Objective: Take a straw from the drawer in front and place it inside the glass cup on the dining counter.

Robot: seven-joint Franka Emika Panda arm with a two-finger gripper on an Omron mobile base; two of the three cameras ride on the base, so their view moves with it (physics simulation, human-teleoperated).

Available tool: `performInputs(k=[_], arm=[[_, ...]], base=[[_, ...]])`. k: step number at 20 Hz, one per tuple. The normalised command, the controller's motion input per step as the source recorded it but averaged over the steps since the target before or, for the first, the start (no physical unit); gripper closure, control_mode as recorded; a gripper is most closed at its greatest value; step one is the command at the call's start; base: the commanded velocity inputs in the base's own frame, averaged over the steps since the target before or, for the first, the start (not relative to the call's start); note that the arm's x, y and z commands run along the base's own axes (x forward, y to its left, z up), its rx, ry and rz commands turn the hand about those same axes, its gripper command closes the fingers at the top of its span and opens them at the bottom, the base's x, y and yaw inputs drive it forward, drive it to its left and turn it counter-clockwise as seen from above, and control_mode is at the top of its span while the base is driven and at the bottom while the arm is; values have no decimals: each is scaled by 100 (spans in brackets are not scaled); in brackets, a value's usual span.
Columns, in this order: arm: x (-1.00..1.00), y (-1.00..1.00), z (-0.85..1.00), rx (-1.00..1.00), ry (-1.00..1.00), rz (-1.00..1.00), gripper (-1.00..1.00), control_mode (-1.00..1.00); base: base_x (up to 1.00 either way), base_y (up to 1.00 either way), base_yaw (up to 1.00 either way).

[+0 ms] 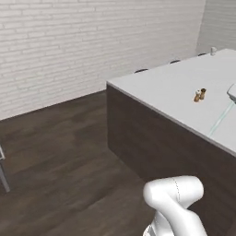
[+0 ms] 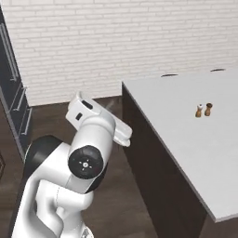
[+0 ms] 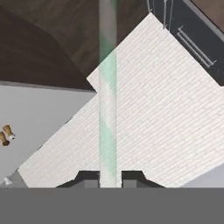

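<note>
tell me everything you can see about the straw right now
The straw is a thin, straight, translucent stick, pale whitish with a green tint. In the hand view it rises from between the two dark fingertips of the gripper, which is shut on its lower end, and runs straight up out of the picture. In the left base view it slants over the dining counter edge.

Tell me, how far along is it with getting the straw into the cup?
Fetching looks done: the gripper is shut on the straw, which sticks straight out between its fingertips. The arm now holds it beside the dining counter. Left: reaching the glass cup at the counter's far corner and dropping the straw in.
</note>
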Motion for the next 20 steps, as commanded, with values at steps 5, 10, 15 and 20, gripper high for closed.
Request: performInputs(k=[5, 10, 15, 20], arm=[[0, 0, 0, 0, 0, 0, 100, 100], [0, 0, 0, 0, 0, 0, 100, 100], [0, 0, 0, 0, 0, 0, 100, 100], [0, 0, 0, 0, 0, 0, 100, 100]], base=[[100, 72, -41], [100, 99, -38], [100, 100, -36], [89, 100, -33]])
